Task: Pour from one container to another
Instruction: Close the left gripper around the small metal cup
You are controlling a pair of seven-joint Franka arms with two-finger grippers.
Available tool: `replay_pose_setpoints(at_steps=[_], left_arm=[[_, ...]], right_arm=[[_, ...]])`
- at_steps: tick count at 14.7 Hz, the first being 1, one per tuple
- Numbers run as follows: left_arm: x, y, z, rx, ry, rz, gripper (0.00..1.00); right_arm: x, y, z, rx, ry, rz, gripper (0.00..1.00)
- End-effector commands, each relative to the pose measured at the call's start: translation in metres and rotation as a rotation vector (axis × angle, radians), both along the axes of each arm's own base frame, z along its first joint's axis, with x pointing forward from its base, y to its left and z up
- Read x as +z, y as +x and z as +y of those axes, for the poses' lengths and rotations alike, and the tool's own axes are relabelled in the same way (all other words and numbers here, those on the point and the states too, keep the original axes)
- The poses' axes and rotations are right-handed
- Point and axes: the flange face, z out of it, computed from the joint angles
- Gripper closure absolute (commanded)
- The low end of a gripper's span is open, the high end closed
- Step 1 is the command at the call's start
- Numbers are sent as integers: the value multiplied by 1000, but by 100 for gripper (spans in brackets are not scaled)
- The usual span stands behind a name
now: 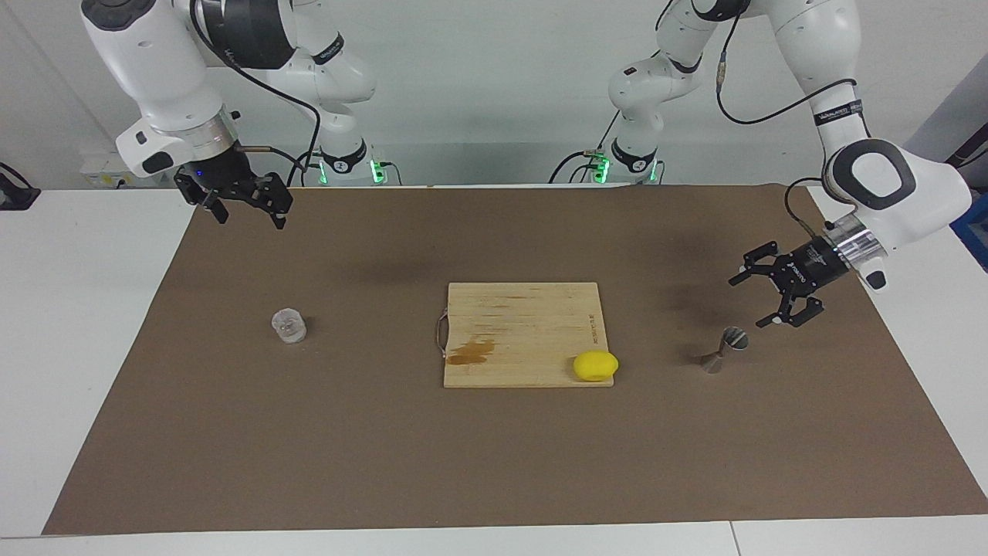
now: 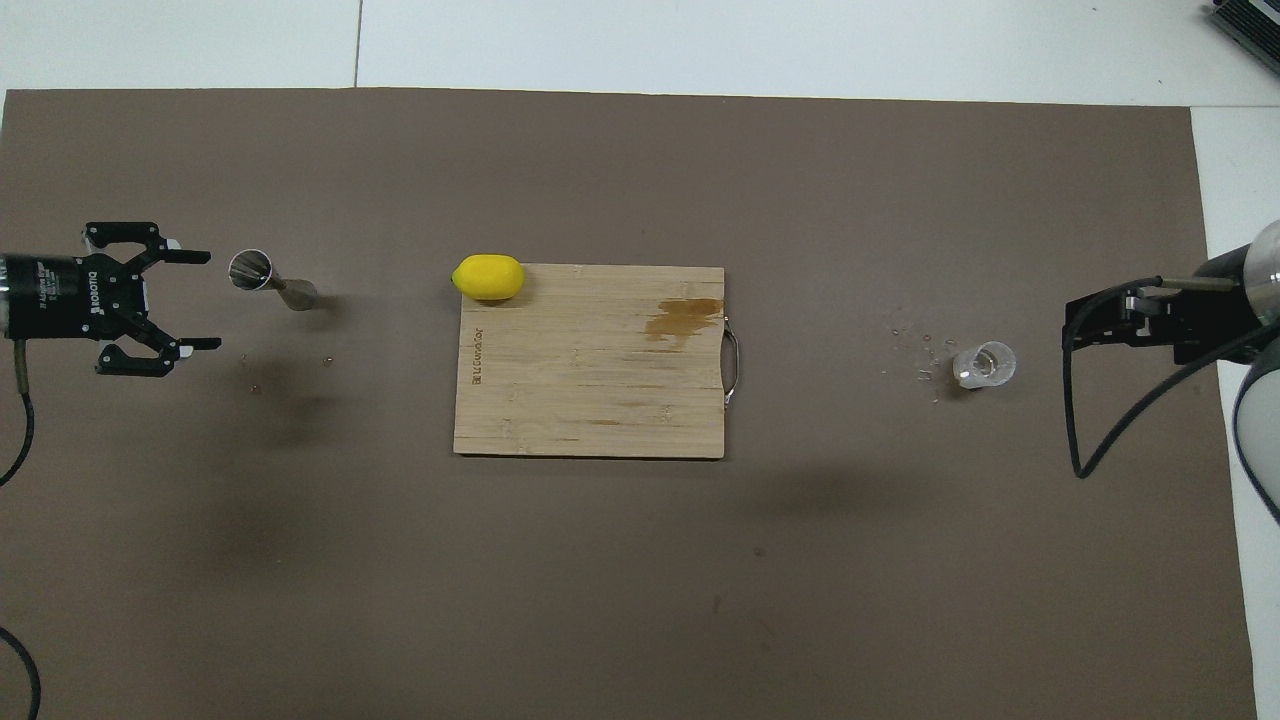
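Observation:
The clear faceted glass tumbler (image 1: 289, 325) stands on the brown mat toward the right arm's end of the table; it also shows in the overhead view (image 2: 984, 363). The metal hourglass jigger (image 1: 722, 351) stands on the mat toward the left arm's end, its open top visible from above (image 2: 268, 280). My left gripper (image 1: 747, 301) is open and empty, hovering low beside the jigger without touching it, and shows in the overhead view (image 2: 205, 300). My right gripper (image 1: 248, 218) is open and empty, raised over the right arm's end of the mat, well apart from the tumbler, and shows in the overhead view (image 2: 1085, 322).
A wooden cutting board (image 1: 525, 324) with a brown stain lies mid-table (image 2: 590, 400). A yellow lemon (image 1: 595, 365) sits on its corner toward the jigger (image 2: 488, 277). Small droplets (image 2: 925, 350) dot the mat beside the tumbler.

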Motion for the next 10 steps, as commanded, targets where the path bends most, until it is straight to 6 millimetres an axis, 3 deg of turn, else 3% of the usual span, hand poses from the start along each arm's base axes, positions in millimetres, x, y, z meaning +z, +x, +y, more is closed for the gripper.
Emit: replay_pose_setpoints(at_steps=[1,5,7,10], left_arm=[[-12,2,12,92,-71,12,0],[-30,10,19,193,-120,1,0],[-47,7,18,250,-147,22,0],[-54,7,11,289,-172,23,0]], right_arm=[[0,-5,-3,17,19,-5,0],[0,-5,-2,19,19,-5,0],[0,-5,-3,17,19,-5,0],[0,-5,-2,19,19,-5,0]])
